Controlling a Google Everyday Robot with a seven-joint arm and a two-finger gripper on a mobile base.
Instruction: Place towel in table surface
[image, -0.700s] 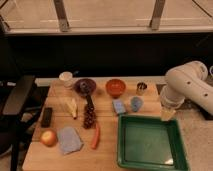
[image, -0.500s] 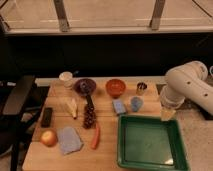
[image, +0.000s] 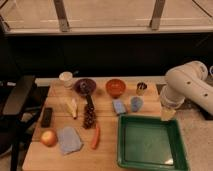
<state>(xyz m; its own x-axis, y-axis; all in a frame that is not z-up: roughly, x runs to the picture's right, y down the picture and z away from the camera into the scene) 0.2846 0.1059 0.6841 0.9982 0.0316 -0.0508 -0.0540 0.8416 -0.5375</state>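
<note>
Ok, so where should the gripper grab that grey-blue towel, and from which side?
Pinch the towel at its middle from straight above: it lies flat and limp on the table surface, apple and carrot close beside it. The gripper hangs at the table's right edge.

The gripper (image: 168, 114), at the worktop's (image: 107, 150) right edge, is largely hidden beneath the arm (image: 192, 85), which the right border cuts off.
</note>
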